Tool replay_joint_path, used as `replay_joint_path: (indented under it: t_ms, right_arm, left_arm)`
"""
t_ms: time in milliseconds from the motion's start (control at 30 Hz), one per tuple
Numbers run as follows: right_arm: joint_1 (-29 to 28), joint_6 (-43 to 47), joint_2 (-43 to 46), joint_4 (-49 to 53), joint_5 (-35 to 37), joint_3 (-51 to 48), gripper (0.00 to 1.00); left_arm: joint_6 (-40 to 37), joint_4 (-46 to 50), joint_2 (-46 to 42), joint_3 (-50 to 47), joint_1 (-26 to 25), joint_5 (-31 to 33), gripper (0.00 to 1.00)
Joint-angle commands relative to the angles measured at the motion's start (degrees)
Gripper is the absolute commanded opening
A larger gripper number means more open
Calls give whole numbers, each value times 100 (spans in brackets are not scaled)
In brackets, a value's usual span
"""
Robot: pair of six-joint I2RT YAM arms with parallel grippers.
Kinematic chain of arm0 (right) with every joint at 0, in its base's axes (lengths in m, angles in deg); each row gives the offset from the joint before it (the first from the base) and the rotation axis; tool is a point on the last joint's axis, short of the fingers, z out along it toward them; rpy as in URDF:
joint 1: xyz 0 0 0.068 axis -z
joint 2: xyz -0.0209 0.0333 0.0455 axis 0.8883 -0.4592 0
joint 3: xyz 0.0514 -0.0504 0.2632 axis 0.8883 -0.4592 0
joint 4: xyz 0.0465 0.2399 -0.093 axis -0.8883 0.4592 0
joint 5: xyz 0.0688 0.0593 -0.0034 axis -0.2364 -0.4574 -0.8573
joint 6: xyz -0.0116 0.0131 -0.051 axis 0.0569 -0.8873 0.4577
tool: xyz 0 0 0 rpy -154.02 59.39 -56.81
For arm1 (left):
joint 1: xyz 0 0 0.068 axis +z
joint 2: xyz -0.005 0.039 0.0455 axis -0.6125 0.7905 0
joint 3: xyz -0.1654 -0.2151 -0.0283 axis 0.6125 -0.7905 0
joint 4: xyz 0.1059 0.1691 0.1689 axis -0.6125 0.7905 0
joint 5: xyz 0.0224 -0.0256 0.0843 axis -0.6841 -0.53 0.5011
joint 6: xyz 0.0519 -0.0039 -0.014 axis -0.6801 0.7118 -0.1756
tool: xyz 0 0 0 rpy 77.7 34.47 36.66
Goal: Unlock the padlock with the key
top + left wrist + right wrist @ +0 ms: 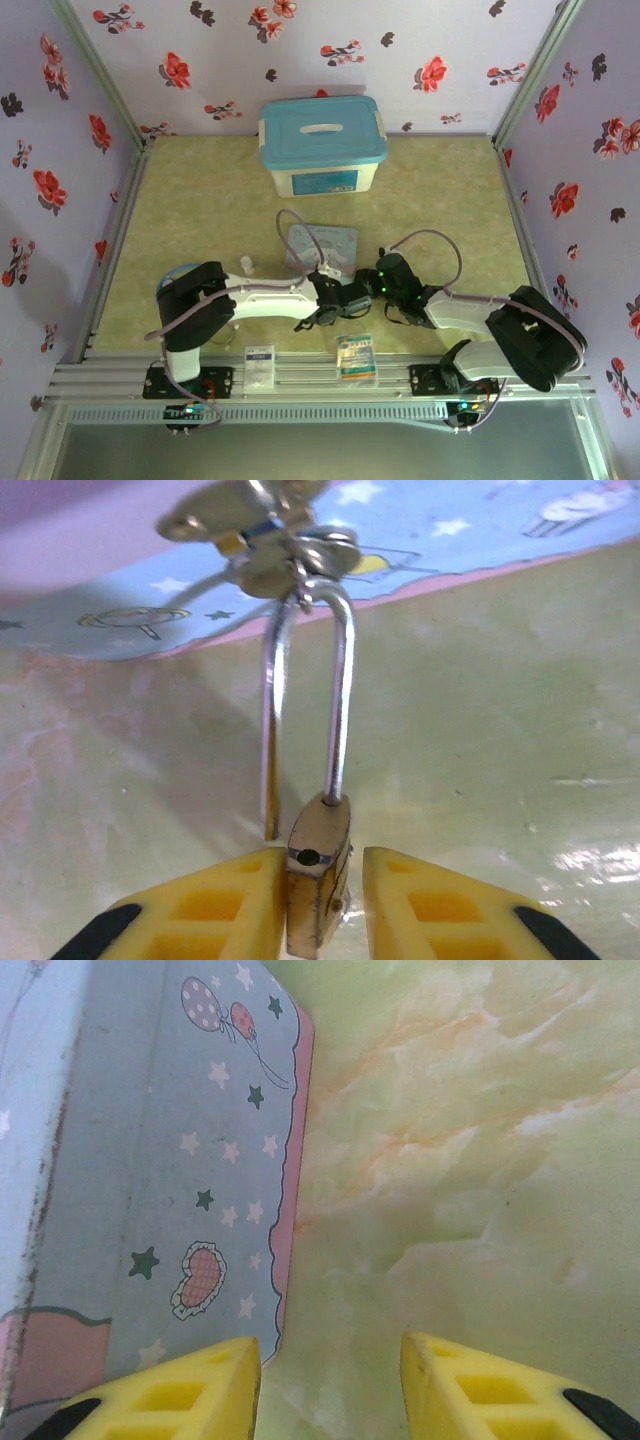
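The brass padlock [318, 880] stands edge-on between the yellow fingers of my left gripper [320, 900]. The left pad presses its side, and a thin gap shows by the right pad. Its steel shackle [340, 680] is sprung open: one leg sits in the body, the other hangs free beside an empty hole. The cartoon tin's blurred metal clasp is at the shackle's bend. My right gripper [330, 1380] is open over bare table, next to the cartoon tin [170, 1160]. From above, both grippers [335, 300] [372, 283] meet just below the tin [325, 242].
A white box with a blue lid [322, 140] stands at the back centre. A small white bottle [247, 265] lies left of the tin. Two flat packets [260, 365] [357, 357] rest on the front rail. Flowered walls close three sides.
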Motion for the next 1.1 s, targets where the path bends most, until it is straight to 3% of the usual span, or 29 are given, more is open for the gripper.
replay_joint_path:
  t_ms: [0, 300, 433, 500, 667, 800, 1067]
  right_arm:
    - [21, -16, -80, -43, 119, 51, 41]
    - [20, -42, -57, -92, 114, -3, 41]
    - [22, -32, 215, -64, 75, -81, 42]
    - [21, 69, 409, 110, 66, -72, 44]
    - [30, 308, 947, 796, 196, 40, 48]
    - [39, 384, 1265, 953, -59, 59, 49]
    - [39, 537, 1477, 1133, -101, 41, 50]
  left_arm:
    - [220, 291, -39, 171, -123, 169, 27]
    - [83, -157, -505, -137, -119, 101, 31]
    - [-347, -898, -1402, -658, 104, -199, 49]
    - [-521, -1114, -1688, -888, 278, -434, 52]
    - [-808, -1442, -1782, -1238, 345, -673, 52]
    - [-853, -1501, -1543, -1292, 289, -710, 43]
    - [-809, -1706, -1051, -1271, 280, -678, 49]
